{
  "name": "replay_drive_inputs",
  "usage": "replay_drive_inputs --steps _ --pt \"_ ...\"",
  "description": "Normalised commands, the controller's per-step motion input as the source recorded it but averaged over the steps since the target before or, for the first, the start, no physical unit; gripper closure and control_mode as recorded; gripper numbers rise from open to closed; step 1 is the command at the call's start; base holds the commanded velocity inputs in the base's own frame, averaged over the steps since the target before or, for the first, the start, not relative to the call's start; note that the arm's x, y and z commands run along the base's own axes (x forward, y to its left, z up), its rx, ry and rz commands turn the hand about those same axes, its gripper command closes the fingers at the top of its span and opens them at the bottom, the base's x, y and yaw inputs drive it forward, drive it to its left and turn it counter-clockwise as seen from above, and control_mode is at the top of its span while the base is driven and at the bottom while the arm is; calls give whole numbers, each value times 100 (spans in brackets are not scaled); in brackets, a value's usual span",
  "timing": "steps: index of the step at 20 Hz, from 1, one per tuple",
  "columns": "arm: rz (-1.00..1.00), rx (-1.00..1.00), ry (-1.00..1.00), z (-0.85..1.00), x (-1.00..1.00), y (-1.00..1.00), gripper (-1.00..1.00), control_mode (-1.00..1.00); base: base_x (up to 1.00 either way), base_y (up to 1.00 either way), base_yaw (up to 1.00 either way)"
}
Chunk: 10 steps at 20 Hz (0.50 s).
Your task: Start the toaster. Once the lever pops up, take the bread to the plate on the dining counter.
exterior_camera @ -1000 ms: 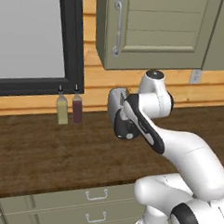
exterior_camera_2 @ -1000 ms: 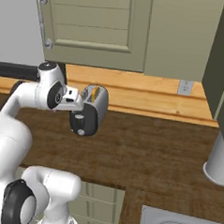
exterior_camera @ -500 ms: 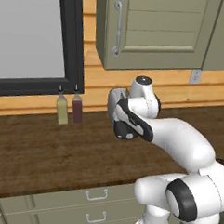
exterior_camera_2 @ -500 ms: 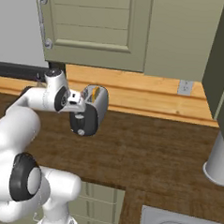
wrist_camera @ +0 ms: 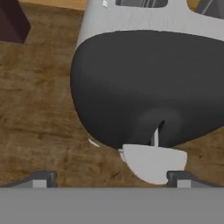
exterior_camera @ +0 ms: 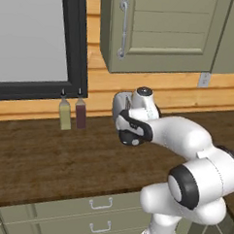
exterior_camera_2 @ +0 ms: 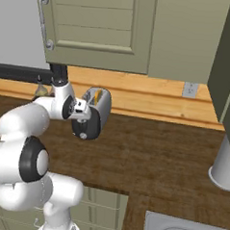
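So the arm has folded in tighter than it was a second ago: its elbow now bulges low and near the base, and the hand sits right up against the toaster (exterior_camera_2: 94,113) on the dark counter (exterior_camera_2: 157,158). The toaster hasn't budged, and neither have the two bottles (exterior_camera: 73,113) to its left by the wall. The hand view has the fingers (wrist_camera: 113,178) spread wide, one tip on each side, holding nothing, with the black end panel and its pale lever (wrist_camera: 154,162) dead ahead. I can clearly make out the lever. A bit of tan bread (exterior_camera_2: 96,97) peeks out of a slot. My guess is the toaster isn't started yet and the lever push comes next.
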Motion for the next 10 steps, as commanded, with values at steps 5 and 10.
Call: replay_drive_inputs --steps 5,10 --pt "-2 0 0 -22 32 1 -100 -100 0 0 0" --pt "-2 -2 -3 -34 3 2 -100 -100 0 0 0"
